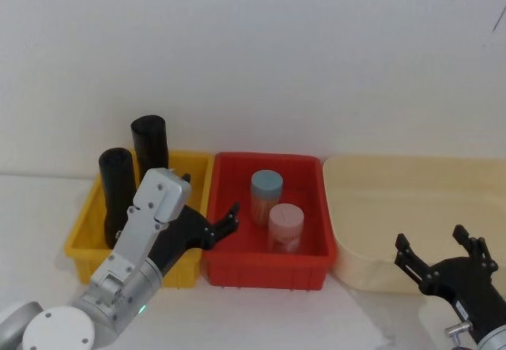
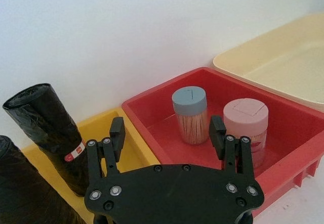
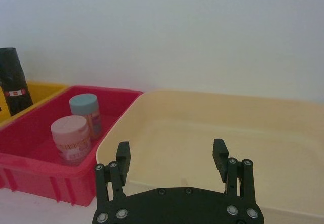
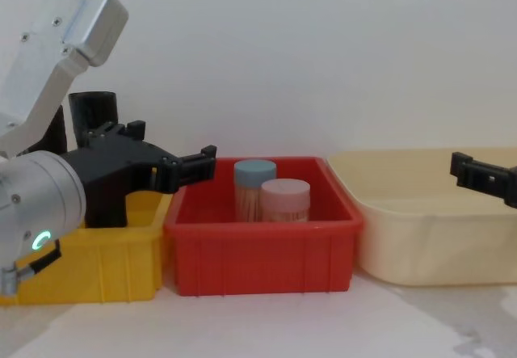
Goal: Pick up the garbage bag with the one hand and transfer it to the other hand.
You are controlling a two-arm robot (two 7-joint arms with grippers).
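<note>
Left gripper (image 1: pixel 209 195) wide open, empty, above yellow bin (image 1: pixel 77 245) right wall. Bag (image 1: pixel 116 190) upright in bin, untouched, nearer than sticker roll (image 2: pixel 49 129). Right gripper (image 1: pixel 432 243) open, empty, by cream tub (image 1: pixel 357 243), likely placed for handover.

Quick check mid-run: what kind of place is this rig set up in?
Probably a staged test bench rather than a home or shop: a yellow bin, red bin and cream bin lined up on a white table against a bare white wall.
</note>
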